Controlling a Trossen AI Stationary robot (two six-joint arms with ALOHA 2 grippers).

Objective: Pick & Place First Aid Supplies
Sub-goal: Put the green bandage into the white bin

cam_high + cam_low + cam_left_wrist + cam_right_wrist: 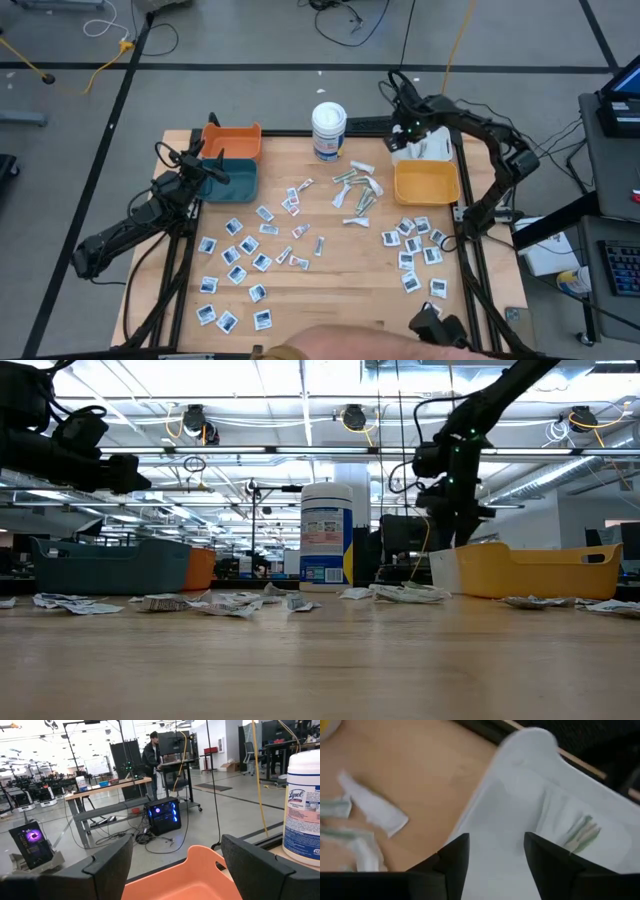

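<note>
Right wrist view | right tool [492,851] spread, empty, over white bin [520,790] | inside: whitish strip [580,832], green-marked, seemingly | left tool [177,865] spread.

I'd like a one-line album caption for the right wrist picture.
Open right gripper poised over the white bin, a wrapped strip lying inside, more strips on the table.

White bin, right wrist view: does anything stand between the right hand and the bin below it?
Nothing visible does. The right hand hangs open directly over the white bin, where a wrapped strip already lies.
</note>
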